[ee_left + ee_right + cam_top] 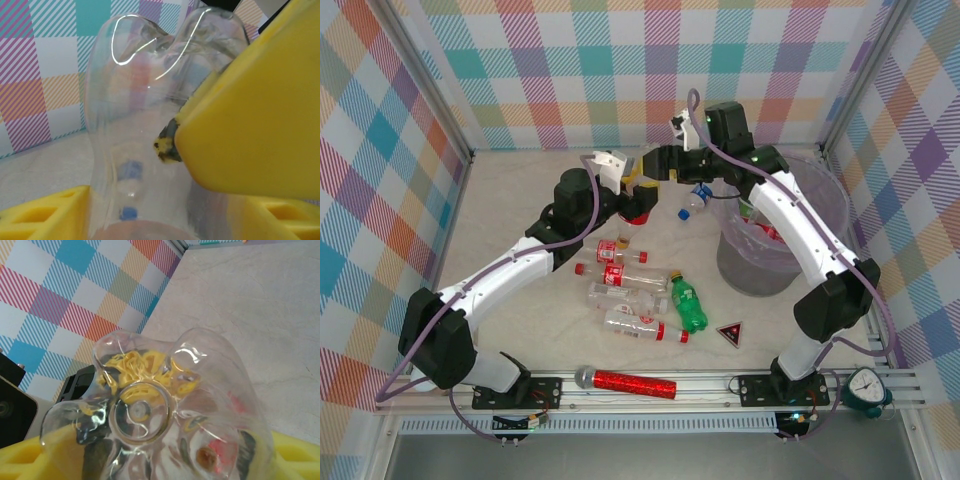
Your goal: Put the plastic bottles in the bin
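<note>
A clear plastic bottle (640,205) with a red label is held in the air behind the table's middle, between both grippers. My left gripper (632,195) has its jaws loosened around the bottle's (135,100) lower part. My right gripper (652,166) meets it from the right, and its yellow finger (250,100) presses the bottle's side. In the right wrist view the bottle's base (150,410) spans from one yellow finger to the other. The lilac bin (825,200) stands at the right with bottles inside. Several bottles (620,252) and a green one (688,305) lie in front.
A blue-capped bottle (695,200) lies just left of the bin. A red glittery microphone (630,382) lies by the near rail, with a small dark triangle (730,333) to its right. Checked walls close the back and sides.
</note>
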Controlling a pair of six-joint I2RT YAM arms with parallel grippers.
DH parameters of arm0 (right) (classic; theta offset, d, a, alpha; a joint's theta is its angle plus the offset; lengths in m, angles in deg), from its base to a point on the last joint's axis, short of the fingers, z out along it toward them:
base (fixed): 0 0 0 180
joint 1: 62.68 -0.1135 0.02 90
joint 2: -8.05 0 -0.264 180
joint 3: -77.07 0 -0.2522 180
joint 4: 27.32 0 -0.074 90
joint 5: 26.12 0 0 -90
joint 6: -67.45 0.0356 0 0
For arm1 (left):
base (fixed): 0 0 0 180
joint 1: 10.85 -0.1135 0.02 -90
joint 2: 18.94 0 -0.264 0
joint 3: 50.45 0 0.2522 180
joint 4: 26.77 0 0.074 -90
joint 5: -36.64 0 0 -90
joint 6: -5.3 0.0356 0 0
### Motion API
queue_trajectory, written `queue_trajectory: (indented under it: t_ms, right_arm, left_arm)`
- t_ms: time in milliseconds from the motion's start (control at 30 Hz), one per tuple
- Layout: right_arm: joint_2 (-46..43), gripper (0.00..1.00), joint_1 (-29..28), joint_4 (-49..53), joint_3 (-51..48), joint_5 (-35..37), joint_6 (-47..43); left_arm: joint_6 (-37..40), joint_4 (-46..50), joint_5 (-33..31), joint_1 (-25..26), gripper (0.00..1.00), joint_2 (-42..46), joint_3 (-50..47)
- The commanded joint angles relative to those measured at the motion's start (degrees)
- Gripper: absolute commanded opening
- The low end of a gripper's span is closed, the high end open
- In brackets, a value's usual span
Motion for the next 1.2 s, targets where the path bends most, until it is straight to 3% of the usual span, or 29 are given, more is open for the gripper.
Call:
queue_trajectory:
  t_ms: [0,67,100,133,367,533,800,1167]
  right_arm:
    - [0.0,0.66,-0.2,-3.0,-0.8,0.2,-0.3]
    - [-0.1,0.66,-0.3,-3.2,-0.6,0.4,-0.5]
    - [-0.1,0.66,-0.2,-3.2,-0.4,0.9,-0.7]
    - [-0.1,0.65,-0.2,-2.8,-0.2,1.4,-1.1]
    - [0.2,0.63,0.8,0.8,5.6,6.2,-5.1]
    - [-1.1,0.64,4.3,3.0,11.4,7.8,-7.6]
    - [-5.7,0.63,14.1,5.4,17.8,9.7,-8.8]
    - [-16.0,0.62,31.2,7.9,11.5,10.2,-9.7]
  left_arm:
    - [-1.3,-5.0,2.3,0.4,0.75,0.6,0.2]
    - [-1.3,-4.7,2.8,0.4,0.86,0.8,0.2]
    - [-1.1,-4.2,3.5,0.4,0.98,1.0,0.2]
    - [-1.1,-3.9,4.2,0.4,1.0,1.2,0.0]
    - [-1.5,0.2,3.0,0.4,1.0,6.5,-3.4]
    - [-6.7,3.1,-2.0,0.4,1.0,10.7,-5.9]
    - [-20.9,5.5,-7.5,0.3,1.0,10.4,-8.9]
    - [-35.8,26.5,-20.2,-0.3,0.94,12.5,-10.9]
